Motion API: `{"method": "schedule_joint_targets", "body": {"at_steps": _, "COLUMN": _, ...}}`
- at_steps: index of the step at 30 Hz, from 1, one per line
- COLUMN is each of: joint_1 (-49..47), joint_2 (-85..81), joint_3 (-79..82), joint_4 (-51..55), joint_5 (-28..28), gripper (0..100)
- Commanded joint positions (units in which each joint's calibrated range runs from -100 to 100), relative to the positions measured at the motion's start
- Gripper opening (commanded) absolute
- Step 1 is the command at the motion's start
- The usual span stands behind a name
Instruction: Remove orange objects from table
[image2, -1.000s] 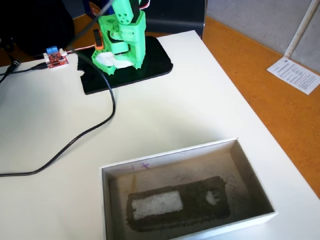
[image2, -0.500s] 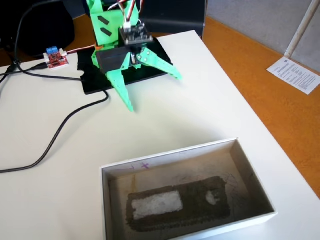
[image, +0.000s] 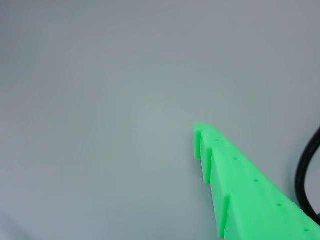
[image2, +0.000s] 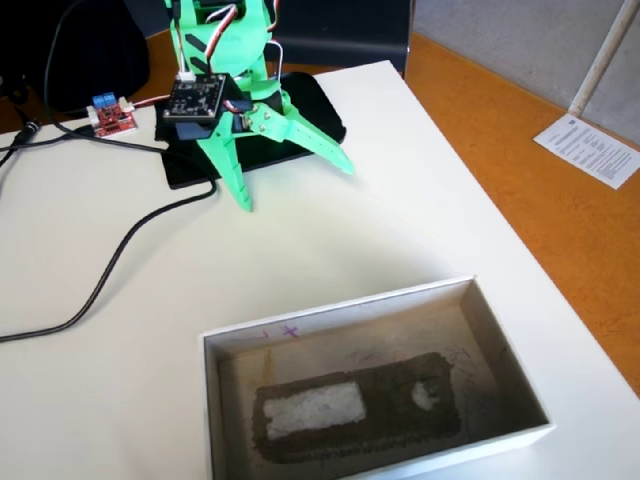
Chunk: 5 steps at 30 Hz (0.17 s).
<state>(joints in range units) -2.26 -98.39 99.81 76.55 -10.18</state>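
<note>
No orange object shows on the white table (image2: 380, 200) in either view. My green gripper (image2: 295, 188) hangs low over the table near the arm's black base plate (image2: 310, 105). Its jaws are spread wide and hold nothing. In the wrist view only one green finger (image: 235, 185) shows, at the lower right, over bare white table (image: 100, 125). The other finger is out of that view.
An open white cardboard box (image2: 500, 345) stands at the near edge, with a dark stained patch on its floor. A black cable (image2: 110, 270) runs across the left of the table to a red circuit board (image2: 112, 118). The table's right edge drops to orange-brown flooring (image2: 540, 200).
</note>
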Motion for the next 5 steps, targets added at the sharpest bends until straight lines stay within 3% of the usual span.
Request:
{"method": "schedule_joint_targets", "body": {"at_steps": 1, "joint_1": -1.4, "joint_2": -0.18, "joint_3": -0.2, "joint_4": 0.1, "joint_5": -0.29, "gripper": 56}}
{"method": "schedule_joint_targets", "body": {"at_steps": 5, "joint_1": -3.25, "joint_2": -0.18, "joint_3": -0.2, "joint_4": 0.1, "joint_5": -0.29, "gripper": 56}}
